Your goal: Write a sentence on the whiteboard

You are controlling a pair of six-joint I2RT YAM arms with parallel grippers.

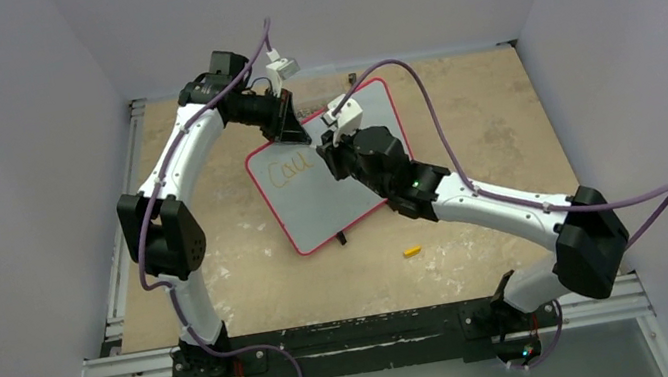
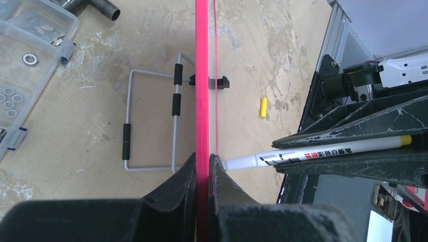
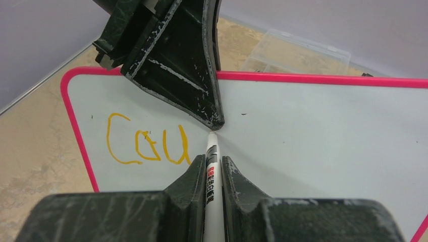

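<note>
At the middle of the tan table [image 1: 254, 282], the whiteboard [image 1: 322, 200] is seen turned askew, its red-pink rim pinched on the upper side, in from the corner, by the left gripper [image 2: 203, 161], whose fingers are clamped tight on either side of the edge. The right gripper [image 3: 213, 164] is closed around a white marker [image 3: 212, 151], which is pointed toward 12 o'clock in the wrist view. Its tip is held at the board's face just to the 3 o'clock side of the orange-yellow lettering [image 3: 146, 146]; whether tip and surface actually meet cannot be told. Only three letters, "Cou", are written so far, at the board's 10 o'clock area in the overhead view, and the rest of the glossy face is left bare. A small yellow cap [image 1: 412, 251] is seen on the table at 5 o'clock from the board, well apart from it. On the board's back side, a grey wire stand [image 2: 151, 121] with black sleeves is visible, joined to the rim by a black clip [image 2: 218, 81]. A clear plastic box [image 2: 25, 55] of nuts and washers is seen beyond the stand.
</note>
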